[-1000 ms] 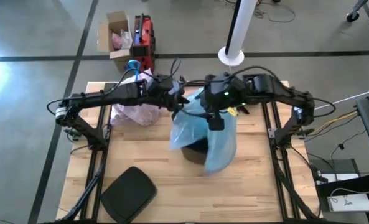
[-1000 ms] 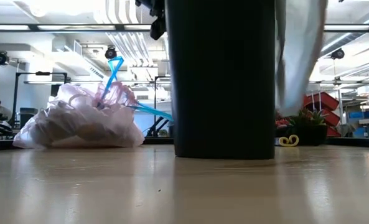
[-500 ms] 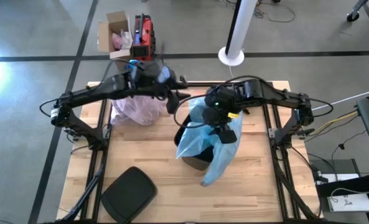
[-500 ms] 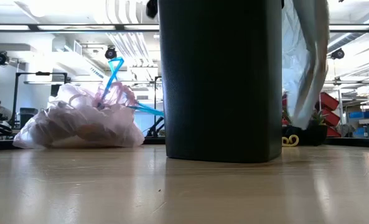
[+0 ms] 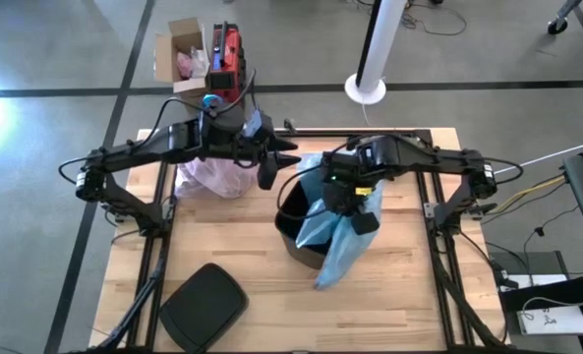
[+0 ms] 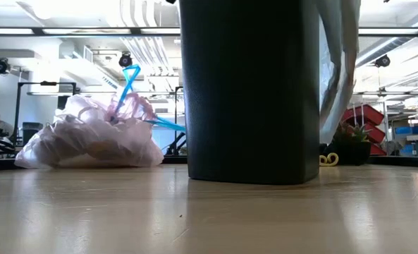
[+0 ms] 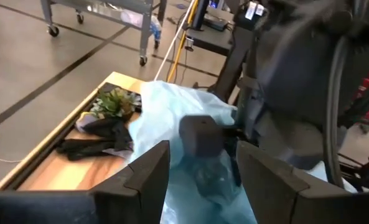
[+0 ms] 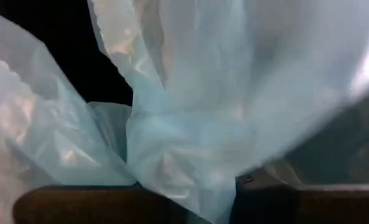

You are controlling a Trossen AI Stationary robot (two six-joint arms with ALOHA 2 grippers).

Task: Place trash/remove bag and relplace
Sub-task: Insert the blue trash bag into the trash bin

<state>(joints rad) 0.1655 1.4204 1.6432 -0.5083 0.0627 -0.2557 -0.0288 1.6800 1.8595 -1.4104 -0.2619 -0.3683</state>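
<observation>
High view: the tied-off pinkish-white plastic bin liner [image 5: 215,175] with its blue drawstring [image 5: 209,101] lies bulging near the far left edge of the wooden tabletop [image 5: 242,246] — so the full bag is already out of the bin, and presumably the trash is inside it. The rectangular black plastic bin [image 5: 296,228] stands near the middle of the tabletop, with a light blue translucent plastic bag [image 5: 337,231] draped over its right side and hanging down toward the wood. The right gripper [image 5: 355,208] sits over that rim, bunched in the blue plastic; the left gripper [image 5: 273,163] hangs at the bin's far left rim, beside the blue bag. A flat black rounded lid [image 5: 204,304] lies near the front left corner.

Low view: the bin fills the centre, its outer wall bare on the left, with blue film hanging only down its right side. The full liner rests on the tabletop well to the left.

Left wrist view: the left jaws stand apart with nothing between them, the blue bag and the other arm ahead of them. Black and green clutter [image 7: 107,127] lies at the tabletop's edge beyond.

Right wrist view: blue film fills the frame and gathers at the fingers — the jaws appear closed on a fold of it.

Judgement: removal is done; the fresh bag is only partly over the rim and not yet spread all round or seated.
</observation>
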